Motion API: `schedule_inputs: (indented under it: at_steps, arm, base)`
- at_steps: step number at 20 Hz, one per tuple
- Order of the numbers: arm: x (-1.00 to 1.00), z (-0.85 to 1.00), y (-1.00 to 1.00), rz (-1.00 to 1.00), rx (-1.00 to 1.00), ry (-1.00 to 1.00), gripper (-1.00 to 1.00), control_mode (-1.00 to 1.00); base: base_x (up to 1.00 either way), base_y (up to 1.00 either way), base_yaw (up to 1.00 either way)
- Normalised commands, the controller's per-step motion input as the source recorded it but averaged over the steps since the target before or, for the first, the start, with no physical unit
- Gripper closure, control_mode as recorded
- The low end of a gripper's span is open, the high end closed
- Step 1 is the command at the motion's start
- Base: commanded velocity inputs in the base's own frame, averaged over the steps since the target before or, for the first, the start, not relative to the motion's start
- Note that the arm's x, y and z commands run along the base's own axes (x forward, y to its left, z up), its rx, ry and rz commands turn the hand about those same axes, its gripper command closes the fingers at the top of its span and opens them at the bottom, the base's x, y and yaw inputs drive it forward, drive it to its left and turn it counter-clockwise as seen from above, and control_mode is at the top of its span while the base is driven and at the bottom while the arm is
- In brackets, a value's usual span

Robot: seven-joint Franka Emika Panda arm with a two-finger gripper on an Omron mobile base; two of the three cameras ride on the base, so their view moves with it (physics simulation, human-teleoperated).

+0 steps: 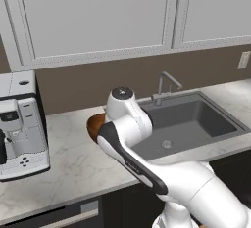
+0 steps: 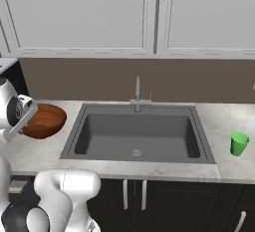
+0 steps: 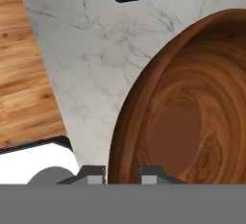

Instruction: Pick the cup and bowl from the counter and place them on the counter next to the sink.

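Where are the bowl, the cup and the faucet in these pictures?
bowl point(image 2: 45, 120): right base view, on its wooden inner surface.
cup point(image 2: 239, 144): right base view, on its green side wall.
faucet point(image 2: 137, 94): right base view, on its upright stem behind the sink.

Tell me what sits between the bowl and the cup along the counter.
The sink with its faucet, seen in the right base view: bowl left of it, cup right.
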Motion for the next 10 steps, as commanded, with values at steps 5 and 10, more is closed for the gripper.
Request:
schedule_inputs:
  at_steps: [5, 10]
  arm:
    - [0.17, -0.3, 0.0, 0.0, 0.0, 0.0, 1.0, -1.0]
    - [0.16, -0.14, 0.0, 0.0, 0.0, 0.0, 1.0, -1.0]
  base:
    - [0.0, 0.0, 0.0]
    - [0.0, 0.0, 0.0]
